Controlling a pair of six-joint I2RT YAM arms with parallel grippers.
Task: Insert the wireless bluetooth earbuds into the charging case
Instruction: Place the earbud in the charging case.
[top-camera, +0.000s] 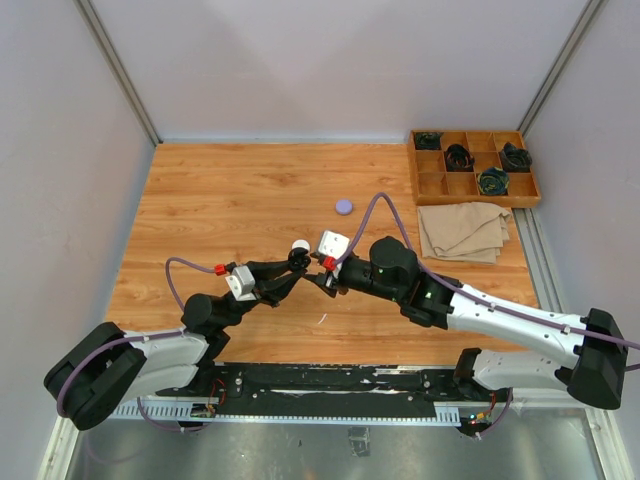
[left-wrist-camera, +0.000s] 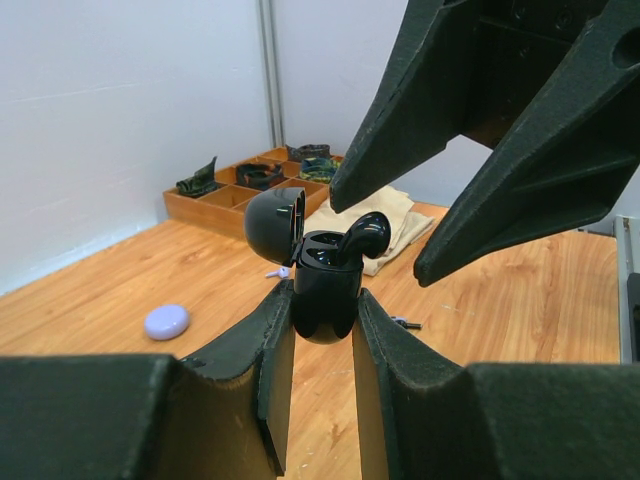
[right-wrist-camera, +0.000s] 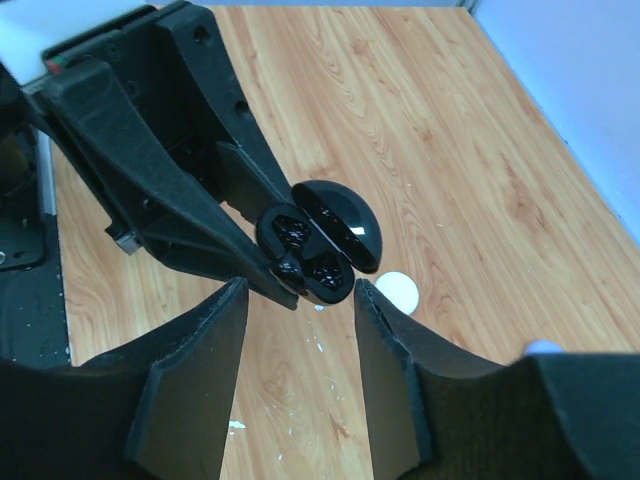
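Wood-plank surface (top-camera: 220, 200) boxed in by pale walls. A compartment tray (top-camera: 412, 170) sits at 1 o'clock with a folded cloth (top-camera: 462, 230) just below it. The arms meet near centre.

Left tool (left-wrist-camera: 324, 300): clamped tight on the black case (left-wrist-camera: 322, 265), one finger on each flank, holding it off the surface. Its lid (left-wrist-camera: 275, 225) is swung open toward 10 o'clock in the left wrist view.

Black earbud (left-wrist-camera: 362, 232): in the case's right-hand well but not flush — its rounded end stands proud. The long axis runs from the well up toward 1 o'clock in that view, rounded end uppermost.

Right tool (right-wrist-camera: 300, 295): jaws apart, nothing in them. Seen from above it meets the case from 3 o'clock, tips just beside it. From the left wrist its fingers straddle the earbud from above; I cannot tell whether they touch.

Judgement: the earbud is half seated. The right arm is the free one — a push down along the earbud's axis looks like what remains.

White case (top-camera: 299, 246) lies just past the tools at 12 o'clock, lilac case (top-camera: 344, 206) farther off at 1 o'clock.
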